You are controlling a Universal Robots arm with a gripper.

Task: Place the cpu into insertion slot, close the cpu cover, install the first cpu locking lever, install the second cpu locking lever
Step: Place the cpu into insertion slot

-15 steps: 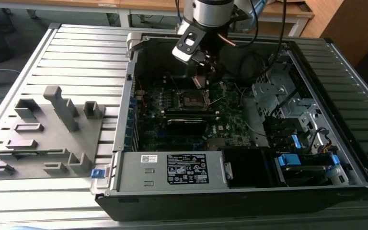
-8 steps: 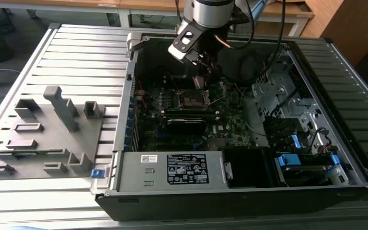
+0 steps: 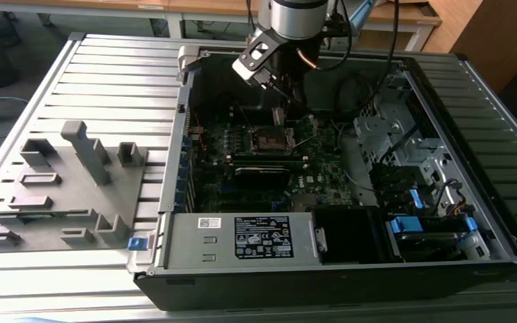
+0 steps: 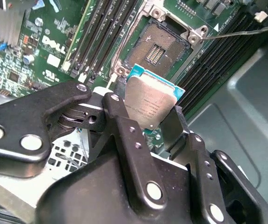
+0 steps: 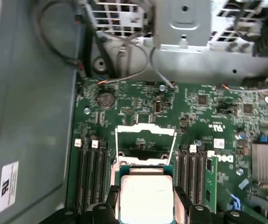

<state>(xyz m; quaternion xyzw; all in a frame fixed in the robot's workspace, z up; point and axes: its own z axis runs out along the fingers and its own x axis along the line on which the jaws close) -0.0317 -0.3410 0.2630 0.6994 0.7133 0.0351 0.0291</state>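
— Where's the cpu?
— Your gripper [image 4: 145, 112] is clamped on the cpu [image 4: 149, 100] by two opposite edges, tilted, near the slot [image 4: 155, 46] and not in it.
— Its look?
— Square, with a dull silver top, faint print and a teal rim. The cover [image 5: 145, 133] stands raised at the slot's edge.
— Writing?
— White lettering on the board [image 4: 54, 44] near the slot, and a sticker [image 5: 7, 184] well apart from it.

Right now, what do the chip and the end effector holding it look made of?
The chip looks metal on top, with a dull silver-grey sheen and a teal board edge beneath. The end effector seems to be black metal or hard plastic: smooth and faintly shiny.
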